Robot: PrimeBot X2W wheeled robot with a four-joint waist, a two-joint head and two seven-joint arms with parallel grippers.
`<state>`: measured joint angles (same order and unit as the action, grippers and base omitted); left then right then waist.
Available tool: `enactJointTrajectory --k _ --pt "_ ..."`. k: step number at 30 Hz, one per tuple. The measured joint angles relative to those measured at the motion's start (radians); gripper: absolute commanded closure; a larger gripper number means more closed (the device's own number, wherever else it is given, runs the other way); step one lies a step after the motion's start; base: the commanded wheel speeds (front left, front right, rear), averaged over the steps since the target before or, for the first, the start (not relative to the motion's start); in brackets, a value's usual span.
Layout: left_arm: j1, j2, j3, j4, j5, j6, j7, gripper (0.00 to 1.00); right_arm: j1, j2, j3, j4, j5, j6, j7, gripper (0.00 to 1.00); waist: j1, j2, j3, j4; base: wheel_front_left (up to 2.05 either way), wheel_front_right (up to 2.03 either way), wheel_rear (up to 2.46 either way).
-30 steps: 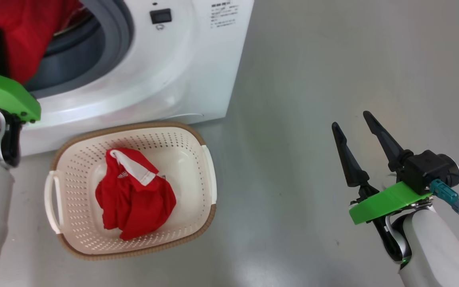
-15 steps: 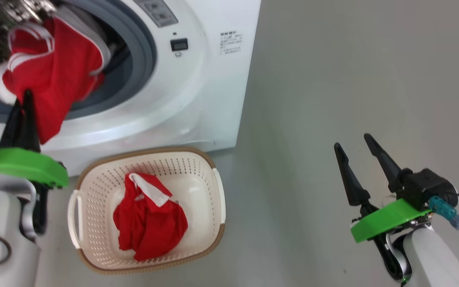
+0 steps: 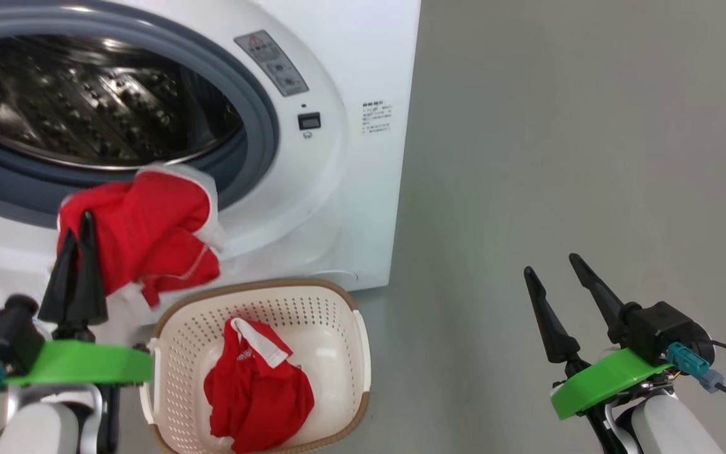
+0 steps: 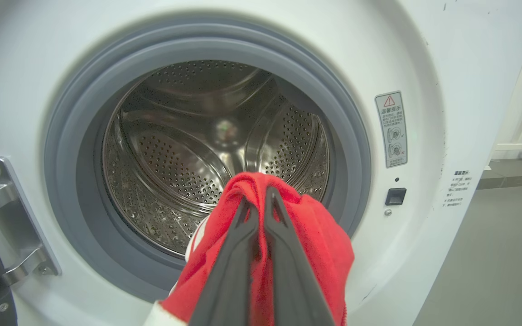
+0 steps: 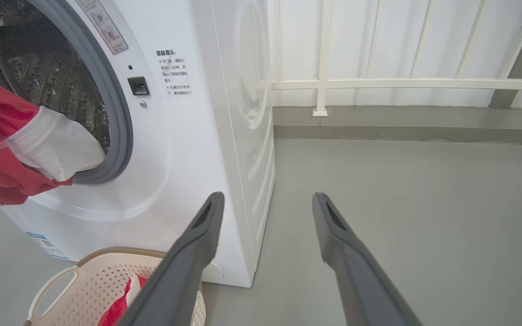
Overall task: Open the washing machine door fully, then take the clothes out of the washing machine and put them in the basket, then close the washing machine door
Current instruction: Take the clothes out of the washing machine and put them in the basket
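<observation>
head view first: pinching a red garment (image 3: 142,233) between the pressed-together fingers of the left gripper (image 3: 79,226), and hauled clear of the washing machine (image 3: 350,75) now. half a second back, draped across the mouth of the drum (image 3: 86,107); this instant, dangling free in front of the lower lip of the grey gasket (image 3: 261,135), up and to the left of the basket (image 3: 262,287). framing shifted too, down to a camera swing, not a move of machine or basket. already lying on the basket floor: a crumpled red piece (image 3: 256,397). over at the lower right, keeping the right gripper (image 3: 552,265) spread wide and empty above the grey floor (image 3: 558,126), same as a second ago. left wrist view: looking along two closed fingers buried in red cloth and on into the steel drum, seemingly emptied, though partly hidden low down by the cloth itself. right wrist view: open fingers again, gripping nothing, red bundle with its white panel hanging at the opening, basket rim peeking in below. probably the last piece out, then: next, carrying across over the basket, letting go, and shutting the door.
</observation>
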<state>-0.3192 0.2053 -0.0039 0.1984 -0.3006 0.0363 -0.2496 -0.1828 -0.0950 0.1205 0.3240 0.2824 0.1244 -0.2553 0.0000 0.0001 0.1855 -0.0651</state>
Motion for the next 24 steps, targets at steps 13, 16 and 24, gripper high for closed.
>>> enactJointTrajectory --k 13,16,24 --pt "0.160 -0.041 -0.034 -0.148 0.017 0.009 0.000 1.00 0.024 -0.001 0.007 -0.003 0.007 0.000 0.000 0.00 -0.0001 0.0000 -0.045 0.017 0.00 0.00 0.00" --pt "0.161 -0.066 -0.033 -0.127 -0.033 0.006 0.000 1.00 0.024 -0.001 0.008 -0.008 0.007 0.000 0.000 0.00 -0.0001 0.0000 -0.026 0.017 0.00 0.00 0.00" --pt "0.088 -0.101 -0.036 0.141 -0.105 -0.046 0.005 1.00 -0.016 -0.001 0.002 -0.032 0.007 0.000 0.000 0.00 0.0000 0.0000 0.059 0.014 0.00 0.00 0.00"
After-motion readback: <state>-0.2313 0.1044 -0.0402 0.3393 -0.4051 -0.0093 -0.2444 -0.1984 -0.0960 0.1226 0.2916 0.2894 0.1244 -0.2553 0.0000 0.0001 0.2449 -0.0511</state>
